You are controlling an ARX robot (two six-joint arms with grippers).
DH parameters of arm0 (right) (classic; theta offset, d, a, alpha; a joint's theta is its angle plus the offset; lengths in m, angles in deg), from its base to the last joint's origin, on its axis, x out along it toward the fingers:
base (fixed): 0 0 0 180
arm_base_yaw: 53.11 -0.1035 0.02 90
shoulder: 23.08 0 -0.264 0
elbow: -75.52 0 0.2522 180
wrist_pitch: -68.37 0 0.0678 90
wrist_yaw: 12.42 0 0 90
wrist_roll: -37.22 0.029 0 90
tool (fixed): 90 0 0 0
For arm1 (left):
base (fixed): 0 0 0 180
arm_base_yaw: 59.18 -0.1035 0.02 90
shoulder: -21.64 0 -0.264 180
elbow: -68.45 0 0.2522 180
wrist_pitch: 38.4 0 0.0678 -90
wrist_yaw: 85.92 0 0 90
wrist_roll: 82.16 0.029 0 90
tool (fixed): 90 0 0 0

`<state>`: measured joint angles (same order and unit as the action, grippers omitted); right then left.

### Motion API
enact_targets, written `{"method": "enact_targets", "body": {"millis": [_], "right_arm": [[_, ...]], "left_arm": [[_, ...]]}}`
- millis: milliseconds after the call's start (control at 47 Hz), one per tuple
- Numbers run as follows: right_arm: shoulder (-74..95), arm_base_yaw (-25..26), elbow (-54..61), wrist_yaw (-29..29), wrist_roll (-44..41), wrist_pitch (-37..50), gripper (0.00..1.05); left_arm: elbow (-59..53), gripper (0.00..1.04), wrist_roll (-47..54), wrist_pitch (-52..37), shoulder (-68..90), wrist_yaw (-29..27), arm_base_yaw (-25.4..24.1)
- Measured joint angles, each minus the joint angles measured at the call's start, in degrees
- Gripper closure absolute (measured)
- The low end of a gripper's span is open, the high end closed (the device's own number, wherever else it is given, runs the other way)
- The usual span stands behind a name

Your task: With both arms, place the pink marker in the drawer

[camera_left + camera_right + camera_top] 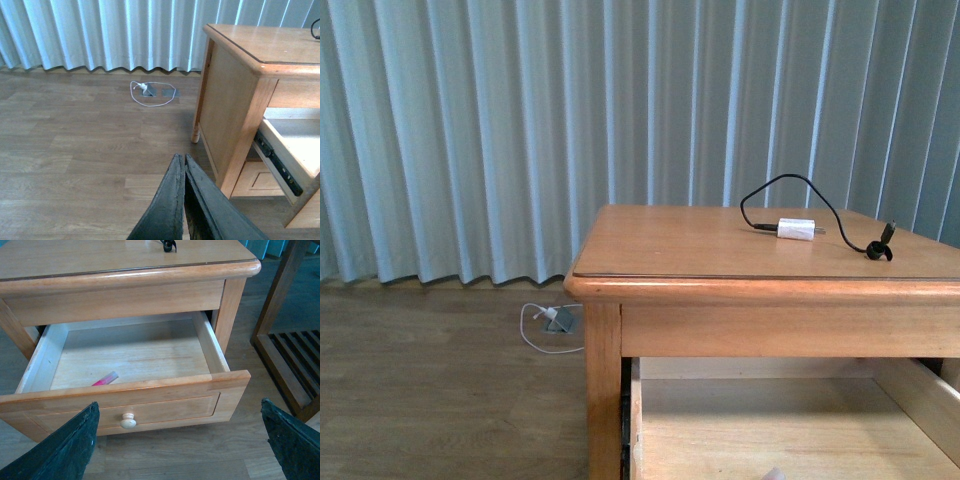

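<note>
The right gripper (179, 405) gapes wide and empty. Just ahead of it is the knob (128, 420), then the open drawer (211, 347) with the pink marker (105, 379) lying inside. Probably only closing remains: push the front squarely. The left gripper (182, 156) is pinched together, empty.

Pale blue-grey curtains (470, 140) hang to a wood-plank floor (420, 400); a light wooden table (670, 245) stands near them.

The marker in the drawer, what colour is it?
Bright pink. The marker shows best in the right wrist view, lying inside the open drawer.
</note>
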<state>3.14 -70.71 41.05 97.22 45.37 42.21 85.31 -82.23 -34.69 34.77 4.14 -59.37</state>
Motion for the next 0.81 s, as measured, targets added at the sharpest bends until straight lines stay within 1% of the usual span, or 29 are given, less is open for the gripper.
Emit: {"method": "enact_targets", "body": {"millis": [170, 234, 340, 723, 744, 786, 808], "right_arm": [[0.0, 0.0, 0.0, -0.02, -0.02, 0.0, 0.08], [0.0, 0.0, 0.0, -0.04, 0.0, 0.0, 0.08], [0.0, 0.0, 0.02, -0.07, -0.02, 0.0, 0.08], [0.0, 0.0, 0.02, -0.02, -0.02, 0.0, 0.08], [0.07, -0.15, 0.11, 0.85, -0.15, 0.24, 0.08], [1.03, -2.95, 1.46, 12.17, -0.92, 4.66, 0.08], [1.44, -3.61, 1.53, 15.87, -0.9, 4.92, 0.08]], "left_arm": [[-1.03, 1.01, -0.07, 1.73, -2.75, -0.04, 0.07], [-1.75, 1.01, -0.09, 9.38, -9.84, 0.04, 0.09], [-1.75, 1.01, -0.04, 9.73, -12.74, -0.07, 0.11], [-1.75, 1.01, -0.07, 9.97, -12.87, -0.07, 0.11], [-1.75, 0.98, -0.09, 9.97, -12.87, -0.07, 0.11], [-1.75, 0.88, -0.09, 9.97, -12.87, -0.07, 0.11], [-1.75, 0.82, -0.09, 9.97, -12.87, -0.07, 0.11]]}}
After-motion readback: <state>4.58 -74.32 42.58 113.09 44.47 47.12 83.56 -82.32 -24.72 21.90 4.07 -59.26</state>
